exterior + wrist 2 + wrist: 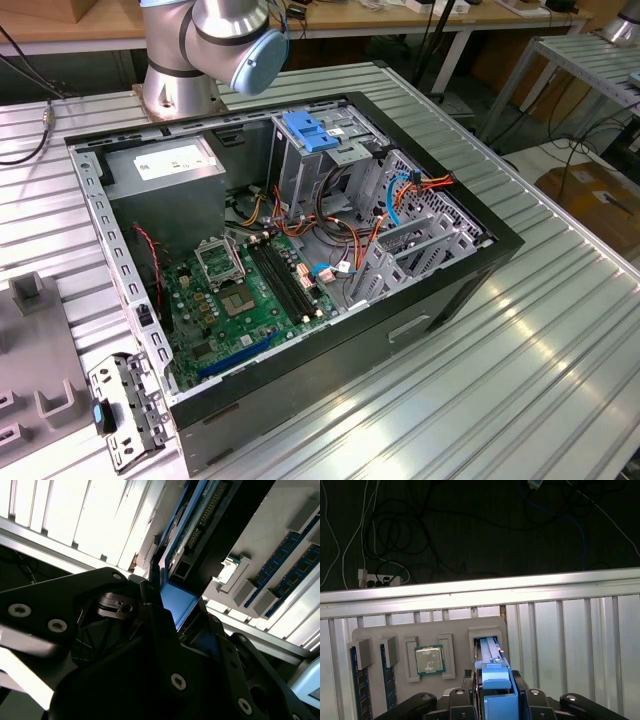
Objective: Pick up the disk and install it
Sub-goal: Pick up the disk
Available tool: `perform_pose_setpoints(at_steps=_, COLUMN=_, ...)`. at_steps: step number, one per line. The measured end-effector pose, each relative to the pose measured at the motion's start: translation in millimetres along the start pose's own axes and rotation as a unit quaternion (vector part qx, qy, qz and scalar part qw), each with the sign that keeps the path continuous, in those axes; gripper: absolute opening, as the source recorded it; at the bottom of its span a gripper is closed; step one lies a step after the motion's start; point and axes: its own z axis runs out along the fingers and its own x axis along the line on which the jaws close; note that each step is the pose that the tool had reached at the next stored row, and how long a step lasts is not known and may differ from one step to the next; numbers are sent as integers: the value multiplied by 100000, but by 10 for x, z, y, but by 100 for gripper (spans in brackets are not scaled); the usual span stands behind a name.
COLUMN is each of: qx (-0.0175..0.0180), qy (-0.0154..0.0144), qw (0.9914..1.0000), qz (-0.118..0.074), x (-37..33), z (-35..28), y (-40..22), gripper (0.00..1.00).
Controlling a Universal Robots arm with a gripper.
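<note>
In the first wrist view the disk (493,680) stands on edge with its bright blue rail facing the camera. Its far end reaches the slot of a grey holder (487,639). My gripper (494,682) sits over it, a black finger (471,684) pressed against each side, shut on the disk. In the second wrist view the blue rail of the disk (176,605) shows between the dark fingers of the gripper (175,611), with the drive's connector edge beyond it. In the exterior view the arm's base (185,70) stands behind the open computer case (440,290).
The grey tray (447,630) also carries a processor chip (429,659) and memory sticks (357,680) on the ribbed metal table (570,630). Cables lie on the floor past the table's edge. Inside the case are a drive cage with a light blue latch plate (310,130) and a green motherboard (240,300).
</note>
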Motion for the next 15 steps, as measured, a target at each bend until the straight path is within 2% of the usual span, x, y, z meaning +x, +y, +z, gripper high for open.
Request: perform_pose_setpoints(at_steps=15, qx=-1, qy=0, qw=100000, qz=1, x=0, z=3, y=0, gripper=37)
